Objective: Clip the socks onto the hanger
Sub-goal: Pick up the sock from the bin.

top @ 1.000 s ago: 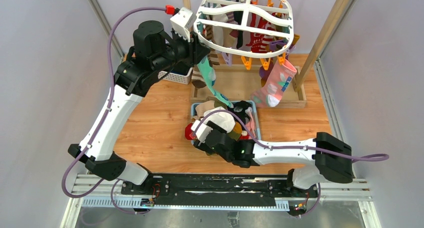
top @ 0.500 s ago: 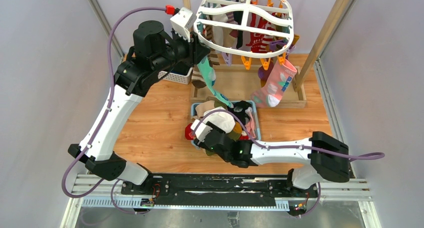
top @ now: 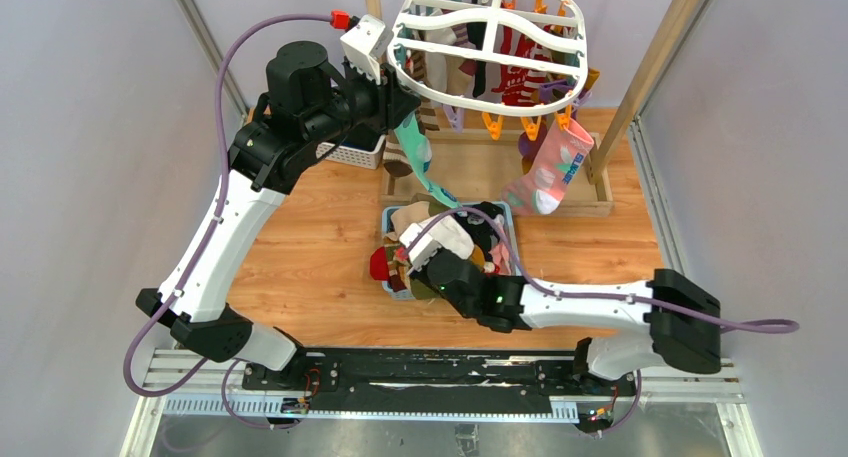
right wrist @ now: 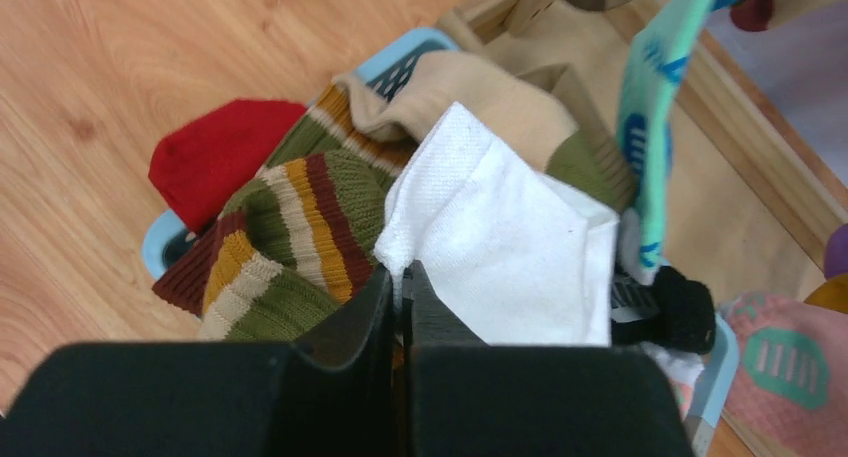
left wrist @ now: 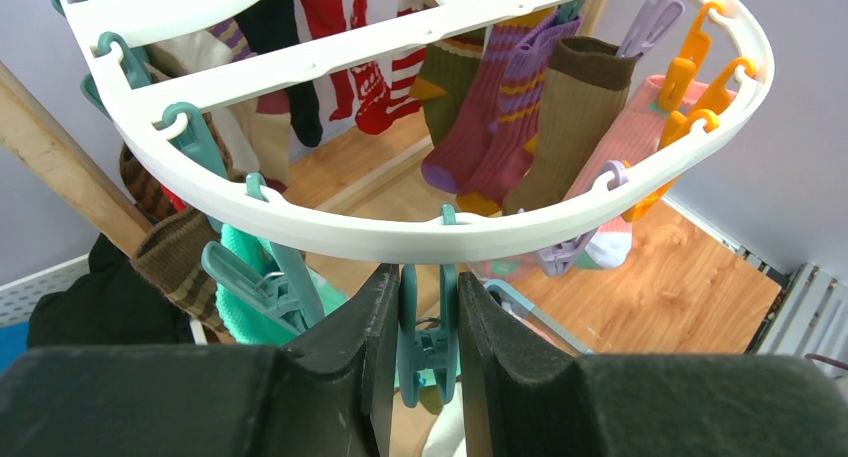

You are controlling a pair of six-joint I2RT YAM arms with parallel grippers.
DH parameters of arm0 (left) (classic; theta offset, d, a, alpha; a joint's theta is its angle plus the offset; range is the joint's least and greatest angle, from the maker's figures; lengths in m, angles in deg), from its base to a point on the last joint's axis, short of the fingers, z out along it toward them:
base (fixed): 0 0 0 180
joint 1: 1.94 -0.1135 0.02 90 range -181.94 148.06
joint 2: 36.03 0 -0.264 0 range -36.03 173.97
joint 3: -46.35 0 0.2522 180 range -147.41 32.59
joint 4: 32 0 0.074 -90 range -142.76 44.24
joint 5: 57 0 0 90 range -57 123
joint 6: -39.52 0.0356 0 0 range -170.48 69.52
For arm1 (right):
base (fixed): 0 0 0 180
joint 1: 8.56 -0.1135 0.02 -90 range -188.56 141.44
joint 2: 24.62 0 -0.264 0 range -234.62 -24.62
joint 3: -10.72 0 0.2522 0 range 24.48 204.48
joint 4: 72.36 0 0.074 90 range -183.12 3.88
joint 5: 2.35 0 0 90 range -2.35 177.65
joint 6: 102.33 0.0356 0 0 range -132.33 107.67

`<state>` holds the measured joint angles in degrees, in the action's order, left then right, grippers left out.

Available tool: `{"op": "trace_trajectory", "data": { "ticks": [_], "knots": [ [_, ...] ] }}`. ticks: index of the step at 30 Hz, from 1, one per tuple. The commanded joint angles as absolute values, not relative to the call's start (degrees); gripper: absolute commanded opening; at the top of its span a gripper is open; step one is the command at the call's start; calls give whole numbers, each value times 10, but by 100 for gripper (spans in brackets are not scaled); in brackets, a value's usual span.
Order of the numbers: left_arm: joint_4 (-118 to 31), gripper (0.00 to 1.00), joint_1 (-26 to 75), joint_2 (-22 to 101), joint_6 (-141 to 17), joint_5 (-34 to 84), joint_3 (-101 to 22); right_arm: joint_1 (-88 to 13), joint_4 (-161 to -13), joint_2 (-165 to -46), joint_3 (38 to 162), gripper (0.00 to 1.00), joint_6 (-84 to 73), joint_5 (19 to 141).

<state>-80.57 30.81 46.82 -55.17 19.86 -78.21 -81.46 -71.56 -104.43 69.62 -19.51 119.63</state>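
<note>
The left fingers [left wrist: 350,347] squeeze a teal clothespin [left wrist: 425,342] just under the hanger [left wrist: 400,239] rim; the right fingers [right wrist: 350,322] are pinched on a white sock [right wrist: 510,247]. It tops the socks [right wrist: 290,227] heaped in the blue basket [right wrist: 160,251] ahead of them. The right arm has nudged farther over the basket; the left hasn't moved.

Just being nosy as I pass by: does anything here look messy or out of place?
Only the overfull blue basket: a red sock flops out over its rim instead of lying inside.
</note>
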Motion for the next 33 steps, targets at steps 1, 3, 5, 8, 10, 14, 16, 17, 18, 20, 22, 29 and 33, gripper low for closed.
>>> {"op": "trace_trajectory", "data": {
  "ticks": [1,3,5,8,10,14,16,17,18,20,22,29,33],
  "knots": [
    [-827,8,306,457,-553,185,-790,-798,-715,-988,679,0,-156,1164],
    [-827,9,306,456,-552,186,-789,-794,-723,-968,670,0,-143,1135],
    [-827,9,305,455,-552,187,-788,-794,-727,-957,662,0,-137,1119],
    [-826,9,306,455,-551,186,-786,-793,-729,-950,653,0,-127,1109],
    [-826,9,305,454,-552,185,-784,-790,-726,-950,649,0,-111,1102],
    [-825,9,306,454,-552,184,-782,-776,-716,-964,647,3,-87,1083],
    [-825,9,305,454,-553,184,-781,-770,-713,-982,653,8,-84,1085],
    [-824,9,306,454,-553,183,-781,-769,-712,-993,658,9,-85,1087],
    [-824,9,306,454,-553,183,-781,-768,-712,-1003,664,11,-86,1091],
    [-824,9,305,453,-552,184,-780,-768,-709,-1023,675,19,-90,1103],
    [-824,9,306,453,-552,183,-779,-768,-709,-1039,688,24,-91,1125],
    [-827,9,305,453,-551,182,-779,-786,-685,-1040,690,31,-112,1176],
    [-827,9,305,454,-551,181,-778,-790,-687,-1044,694,32,-116,1186]
  ]
}}
